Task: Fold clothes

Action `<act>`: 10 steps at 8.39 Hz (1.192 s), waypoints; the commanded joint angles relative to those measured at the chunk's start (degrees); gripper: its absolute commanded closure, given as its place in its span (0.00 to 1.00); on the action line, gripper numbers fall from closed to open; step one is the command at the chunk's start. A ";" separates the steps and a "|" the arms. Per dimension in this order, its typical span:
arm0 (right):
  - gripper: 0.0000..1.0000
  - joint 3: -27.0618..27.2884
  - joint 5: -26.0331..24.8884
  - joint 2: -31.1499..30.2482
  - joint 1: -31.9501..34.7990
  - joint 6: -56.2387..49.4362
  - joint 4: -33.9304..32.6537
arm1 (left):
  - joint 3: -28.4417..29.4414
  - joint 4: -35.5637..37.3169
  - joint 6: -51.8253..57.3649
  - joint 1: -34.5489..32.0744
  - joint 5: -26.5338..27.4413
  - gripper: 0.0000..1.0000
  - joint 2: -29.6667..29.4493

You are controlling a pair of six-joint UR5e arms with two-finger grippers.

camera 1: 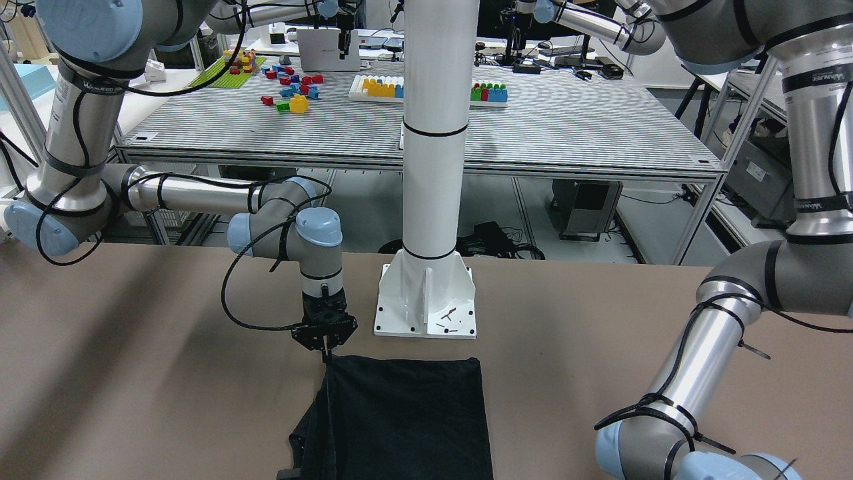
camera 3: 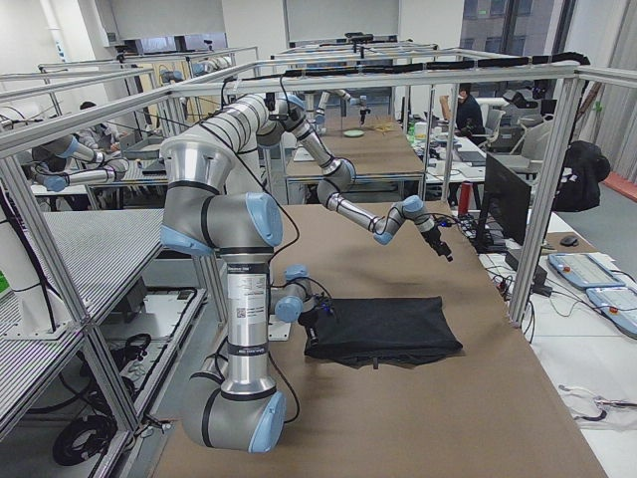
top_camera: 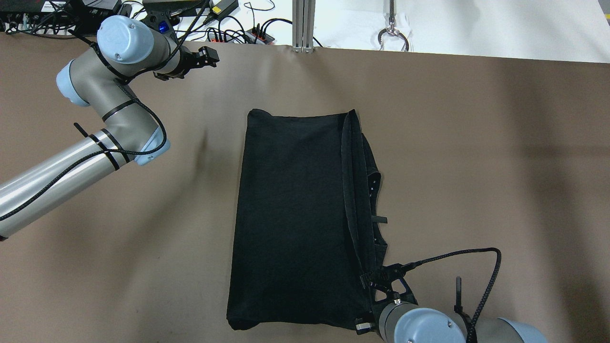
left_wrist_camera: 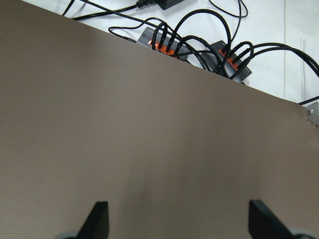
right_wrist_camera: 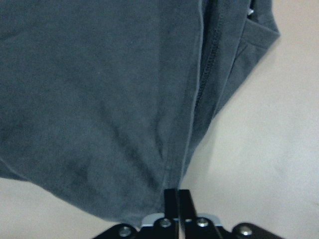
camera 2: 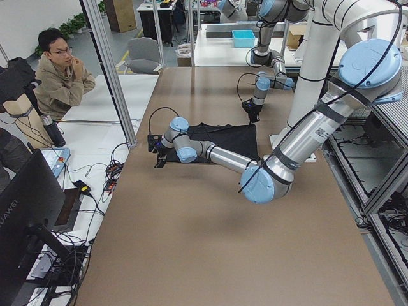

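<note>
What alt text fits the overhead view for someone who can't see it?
A black garment lies folded on a brown table, the right gripper shut on its lower right corner. The left gripper hangs open over the table at upper left, away from the garment.

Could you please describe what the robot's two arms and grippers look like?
Both the left arm and right arm are silver tubes with grey joints and pale blue round caps; a black cable is strapped along each with black ties. The left gripper and right gripper are black, with two slim fingers.
</note>
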 commanded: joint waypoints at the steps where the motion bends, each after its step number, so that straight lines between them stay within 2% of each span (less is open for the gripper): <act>1: 0.05 0.11 -0.02 0.09 0.71 1.04 -0.27 | 0.02 -0.07 -0.34 0.00 -0.08 0.00 0.23; 2: 0.05 -1.02 0.15 2.10 3.41 0.34 -0.62 | 0.02 0.02 -0.25 0.08 -0.17 0.00 0.23; 5: 0.05 -11.72 0.42 11.50 10.10 -7.47 -1.24 | 0.10 -0.07 -0.25 0.08 -0.17 0.00 0.32; 8: 0.05 -16.76 0.42 13.37 13.02 -13.89 -0.71 | 0.02 -0.07 -0.25 0.08 -0.26 0.00 0.32; 10: 0.05 -18.69 0.33 14.59 13.02 -13.12 -0.62 | 0.10 -0.07 -0.25 0.08 -0.26 0.00 0.32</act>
